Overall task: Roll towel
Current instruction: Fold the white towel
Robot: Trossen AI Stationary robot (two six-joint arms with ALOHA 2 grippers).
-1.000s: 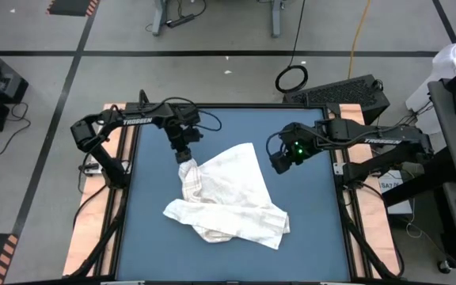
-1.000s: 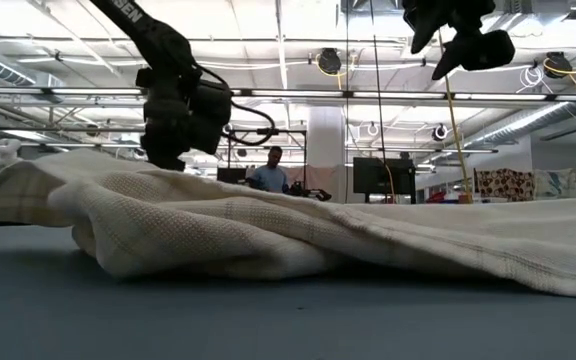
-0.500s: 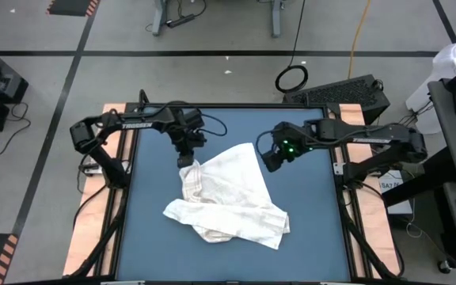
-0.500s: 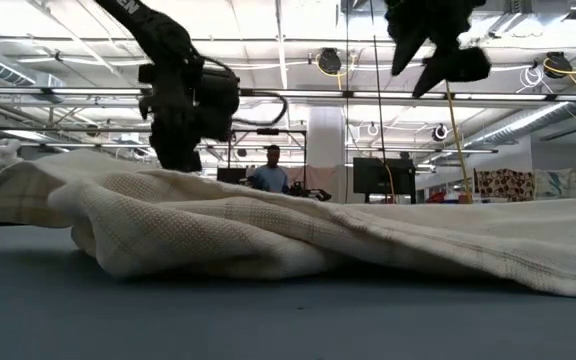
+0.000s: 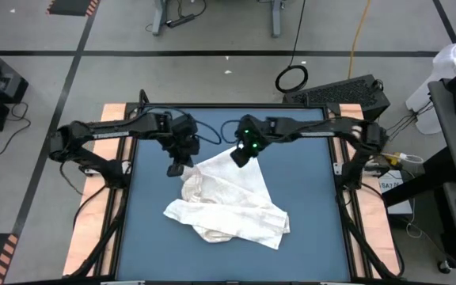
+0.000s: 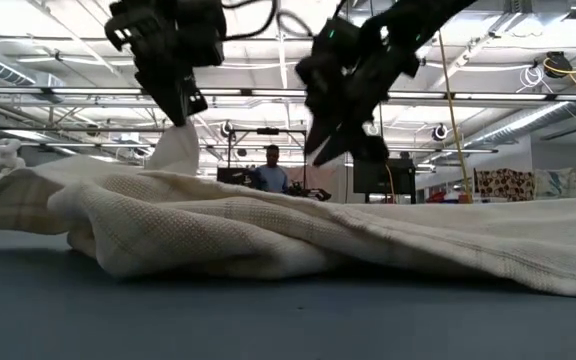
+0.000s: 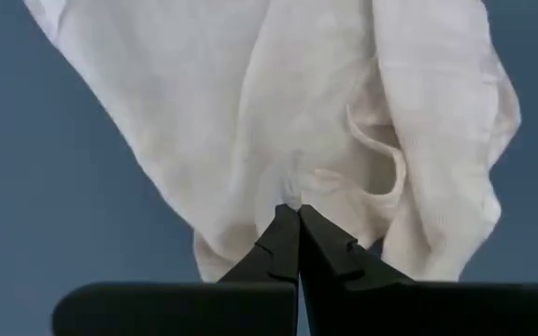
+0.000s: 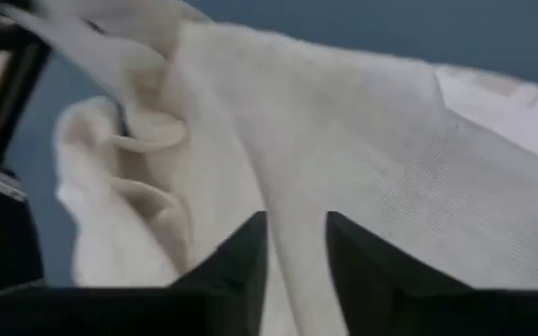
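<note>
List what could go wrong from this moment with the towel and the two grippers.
1. The left gripper is shut on only a thin pinch of the towel, lifted into a peak in the low view; the cloth could slip out.
2. The right gripper is partly open and empty above the towel; it may grab several layers or miss the corner.
3. The towel lies crumpled and folded over itself, so any roll could start uneven.

Overhead looks straight down, low sits level at tabletop, both wrists (seemingly close) share the towel (image 5: 228, 198)
</note>
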